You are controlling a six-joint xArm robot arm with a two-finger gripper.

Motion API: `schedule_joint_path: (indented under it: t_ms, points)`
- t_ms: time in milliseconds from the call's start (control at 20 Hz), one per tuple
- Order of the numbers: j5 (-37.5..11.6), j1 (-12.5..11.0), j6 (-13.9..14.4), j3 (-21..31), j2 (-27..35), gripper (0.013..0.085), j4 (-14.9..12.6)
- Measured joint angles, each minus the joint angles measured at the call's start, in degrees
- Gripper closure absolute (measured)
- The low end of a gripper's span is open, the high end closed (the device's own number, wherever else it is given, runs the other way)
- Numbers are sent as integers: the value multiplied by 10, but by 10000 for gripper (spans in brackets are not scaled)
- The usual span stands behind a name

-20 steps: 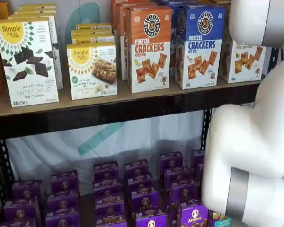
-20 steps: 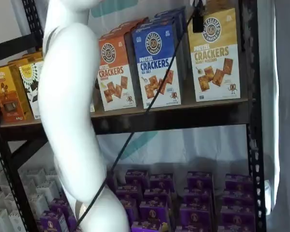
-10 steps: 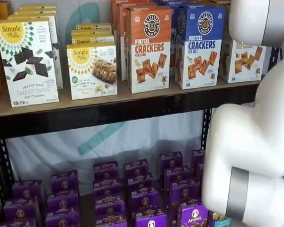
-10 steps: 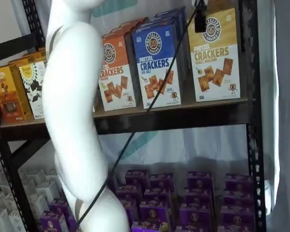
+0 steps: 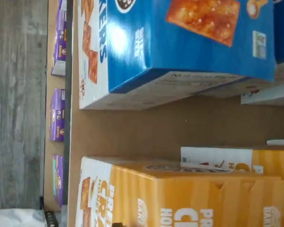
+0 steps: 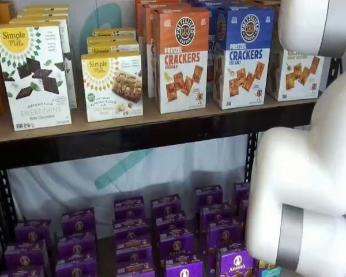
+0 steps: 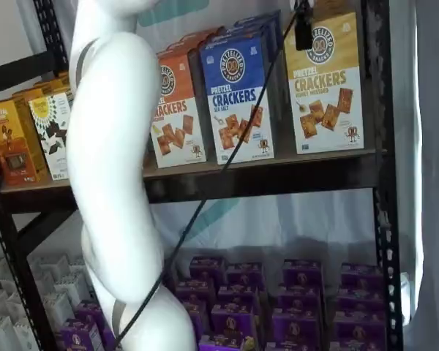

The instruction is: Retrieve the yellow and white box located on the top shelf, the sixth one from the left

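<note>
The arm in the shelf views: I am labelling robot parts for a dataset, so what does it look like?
In both shelf views the arm is glossy white, made of thick rounded segments with grey bands at the joints. A thin black cable runs slantwise along it. At a shelf view's top edge a small black piece of the tool shows; its white body is not visible.

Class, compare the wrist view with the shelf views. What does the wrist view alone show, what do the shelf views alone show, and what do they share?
Only the wrist view: a close look at the golden-yellow side of the yellow and white box, and the bare board of the top shelf between it and the blue crackers carton.

Only a shelf view: the white arm, the orange crackers carton, the Simple Mills boxes and the gripper. Whether the gripper is open cannot be told.

Shared: both crackers cartons, the board and the purple boxes below.
</note>
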Motion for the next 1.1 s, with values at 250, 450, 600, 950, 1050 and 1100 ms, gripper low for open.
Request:
schedule_joint_path:
  t_ms: [250, 450, 600, 950, 1050, 1100]
  points:
    - [12, 10, 3, -4, 2, 130, -28]
    - [27, 13, 6, -16, 7, 130, -37]
    - [38, 17, 6, -26, 11, 130, -53]
    - [51, 27, 9, -31, 10, 130, -80]
    - [45, 29, 9, -24, 6, 130, -83]
    - [44, 31, 10, -22, 4, 130, -85]
